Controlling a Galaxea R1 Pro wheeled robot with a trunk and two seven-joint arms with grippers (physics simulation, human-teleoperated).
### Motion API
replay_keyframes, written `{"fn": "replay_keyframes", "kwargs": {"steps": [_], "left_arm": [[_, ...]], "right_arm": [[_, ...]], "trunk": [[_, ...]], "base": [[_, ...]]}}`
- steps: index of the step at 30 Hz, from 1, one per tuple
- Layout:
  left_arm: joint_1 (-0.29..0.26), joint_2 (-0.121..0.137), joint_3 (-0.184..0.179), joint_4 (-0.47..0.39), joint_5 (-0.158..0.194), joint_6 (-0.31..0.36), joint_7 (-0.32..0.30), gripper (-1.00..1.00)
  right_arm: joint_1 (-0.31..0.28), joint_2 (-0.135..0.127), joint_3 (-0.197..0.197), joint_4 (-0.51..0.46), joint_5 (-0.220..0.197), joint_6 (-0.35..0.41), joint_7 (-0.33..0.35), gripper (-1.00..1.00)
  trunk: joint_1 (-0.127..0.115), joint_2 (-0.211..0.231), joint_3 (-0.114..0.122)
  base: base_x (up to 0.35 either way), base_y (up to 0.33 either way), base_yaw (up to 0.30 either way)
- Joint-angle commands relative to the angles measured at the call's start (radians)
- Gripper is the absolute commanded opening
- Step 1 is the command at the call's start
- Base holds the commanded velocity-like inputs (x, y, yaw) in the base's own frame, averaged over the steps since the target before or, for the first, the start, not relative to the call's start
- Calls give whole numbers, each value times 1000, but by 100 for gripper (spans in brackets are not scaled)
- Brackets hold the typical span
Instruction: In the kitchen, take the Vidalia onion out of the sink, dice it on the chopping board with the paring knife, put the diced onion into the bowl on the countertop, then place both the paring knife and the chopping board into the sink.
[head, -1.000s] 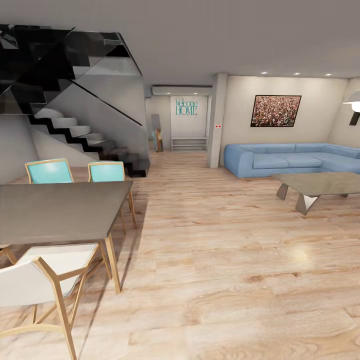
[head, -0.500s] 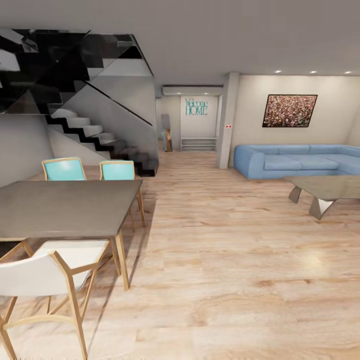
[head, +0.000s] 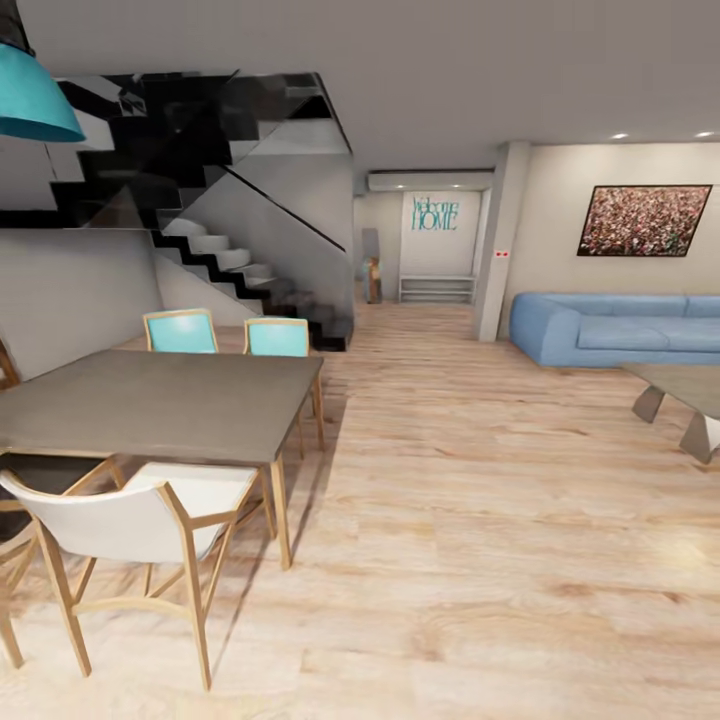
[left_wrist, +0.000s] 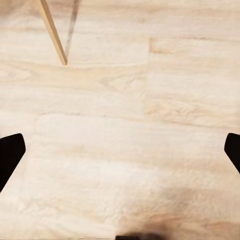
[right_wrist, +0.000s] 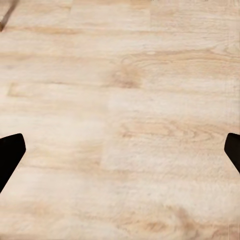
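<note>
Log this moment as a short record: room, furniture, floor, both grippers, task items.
room: open living and dining area, not a kitchen
dining table: grey top, wooden legs, at left
chairs: white chair on the near side, two teal chairs on the far side
sofa: blue, against the right wall
stairs: black and white, behind the table
floor: pale wood planks
left gripper: open, empty, over the floor
right gripper: open, empty, over the floor
task items: none visible
</note>
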Motion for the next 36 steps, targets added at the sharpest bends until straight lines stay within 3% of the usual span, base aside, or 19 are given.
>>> {"fn": "replay_keyframes", "kwargs": {"steps": [1,36], "left_arm": [[0,0,1,-1,1,-1,0,100],[1,0,-1,5,1,-1,-1,100]], "right_arm": [[-1,0,0,0,0,-3,-1,100],[-1,0,0,13,1,-3,-1,100]], "trunk": [[0,0,-1],[0,0,-1]], "base": [[0,0,281],[0,24,282]]}}
